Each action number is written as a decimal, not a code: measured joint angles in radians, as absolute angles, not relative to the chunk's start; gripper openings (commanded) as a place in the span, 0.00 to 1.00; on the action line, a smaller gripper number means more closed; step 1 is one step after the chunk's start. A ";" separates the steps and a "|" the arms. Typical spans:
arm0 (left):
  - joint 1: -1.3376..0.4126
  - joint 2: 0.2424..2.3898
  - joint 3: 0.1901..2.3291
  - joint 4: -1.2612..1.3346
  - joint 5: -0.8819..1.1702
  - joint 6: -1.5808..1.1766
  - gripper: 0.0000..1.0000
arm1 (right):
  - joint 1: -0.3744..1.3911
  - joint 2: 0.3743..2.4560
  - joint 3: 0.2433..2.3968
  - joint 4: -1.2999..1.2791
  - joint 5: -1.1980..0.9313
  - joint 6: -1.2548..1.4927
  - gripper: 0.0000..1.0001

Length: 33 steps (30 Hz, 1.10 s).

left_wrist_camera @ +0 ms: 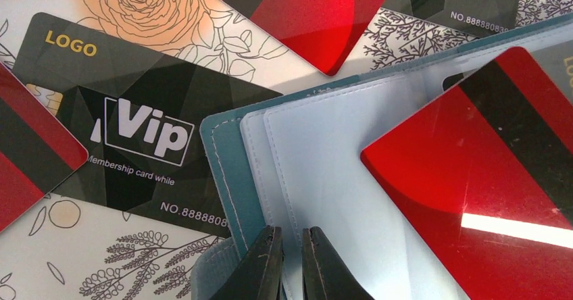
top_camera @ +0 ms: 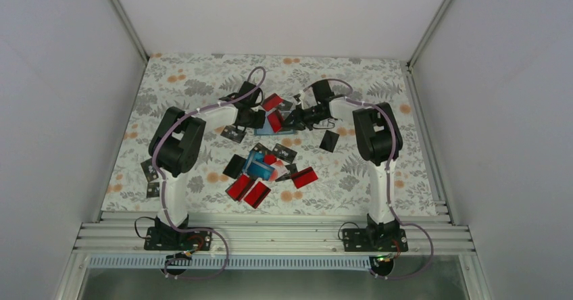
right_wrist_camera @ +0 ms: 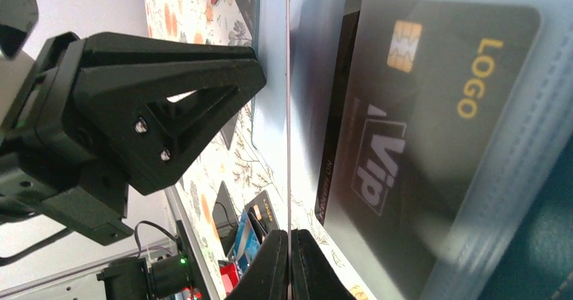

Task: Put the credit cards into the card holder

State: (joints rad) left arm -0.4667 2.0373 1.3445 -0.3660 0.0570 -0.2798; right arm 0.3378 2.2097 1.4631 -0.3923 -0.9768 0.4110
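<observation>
The teal-blue card holder (top_camera: 265,131) lies open between both grippers, its clear sleeves (left_wrist_camera: 324,158) fanned out above the teal cover (left_wrist_camera: 230,171). My left gripper (left_wrist_camera: 292,246) is shut on the edge of one clear sleeve. My right gripper (right_wrist_camera: 289,259) is shut on a red credit card (left_wrist_camera: 473,192), which shows edge-on (right_wrist_camera: 288,111) in the right wrist view. That card hangs tilted over the sleeves, one corner over the clear plastic. A black Vip card (right_wrist_camera: 412,144) sits inside a sleeve of the card holder (right_wrist_camera: 540,246).
Loose red, black and blue cards lie heaped (top_camera: 263,171) nearer the arm bases. A black Vip card (left_wrist_camera: 135,124) and red cards (left_wrist_camera: 304,9) lie beside the holder. More black cards lie at the left (top_camera: 150,171) and right (top_camera: 329,140).
</observation>
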 measured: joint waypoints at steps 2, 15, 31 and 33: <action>-0.466 2.037 1.345 -0.365 0.057 -0.280 0.09 | 0.338 2.217 1.475 -0.392 -0.980 0.420 0.04; -0.467 2.035 1.338 -0.350 0.056 -0.281 0.08 | 0.334 2.172 1.428 -0.429 -0.956 0.424 0.04; -0.466 2.009 1.303 -0.354 -0.013 -0.298 0.05 | 0.303 2.088 1.409 -0.522 -0.905 0.379 0.04; -0.467 2.009 1.301 -0.354 -0.017 -0.299 0.05 | 0.303 2.089 1.409 -0.527 -0.907 0.374 0.04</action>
